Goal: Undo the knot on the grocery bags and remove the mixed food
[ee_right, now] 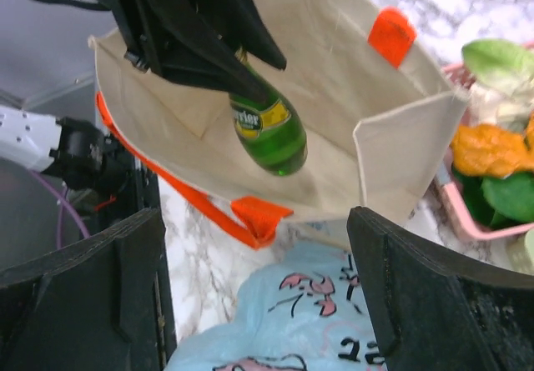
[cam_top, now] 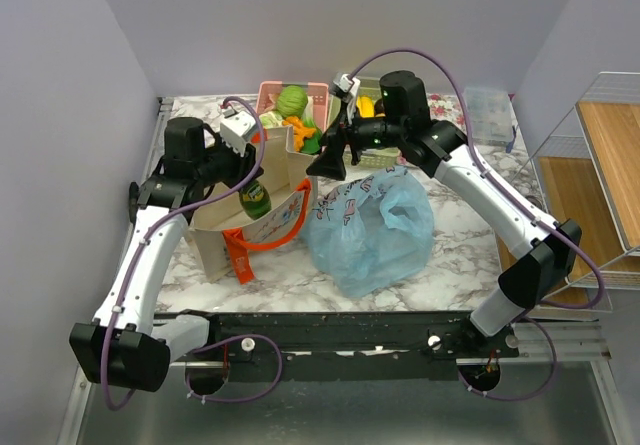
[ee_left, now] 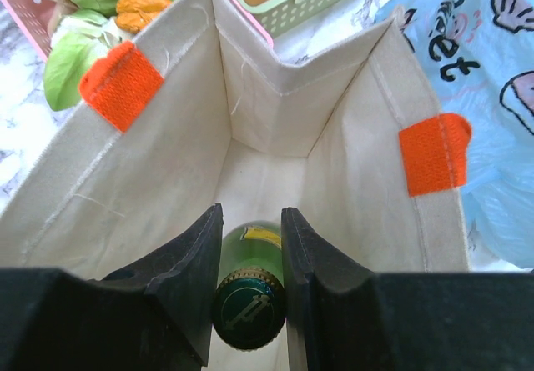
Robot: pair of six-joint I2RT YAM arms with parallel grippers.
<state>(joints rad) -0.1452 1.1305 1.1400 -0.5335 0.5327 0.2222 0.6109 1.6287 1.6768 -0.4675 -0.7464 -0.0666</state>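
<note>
The left pincer [ee_left: 250, 218] is closed partway on the neck of a green bottle with a yellow label and a dark cap [ee_left: 248, 308], one finger on each side. It holds the bottle inside the open mouth of a stiff beige canvas tote with orange straps [cam_top: 215, 245]. The bottle hangs slightly tilted, and I cannot tell whether its base touches the tote's floor.

The right pincer [ee_right: 254, 221] stands with its jaws wide apart and holds nothing. It hovers above the spot where the tote's right wall meets a thin, crinkly light blue plastic grocery bag [cam_top: 375, 235].

That bag sits bulging on the marble-patterned tabletop [cam_top: 460, 235], just right of the tote and pressed against it. It is printed with pink shells and black letters. Its knot cannot be made out in the rumpled plastic at the top, and its contents are hidden.

Behind the tote, a pink slatted plastic basket [cam_top: 270, 90] holds toy foods: a round green cabbage [cam_top: 292, 98], a lumpy orange piece [cam_top: 298, 123] and some leafy greens. A light green slatted basket [ee_left: 317, 4] stands just beside it, behind the blue bag.
</note>
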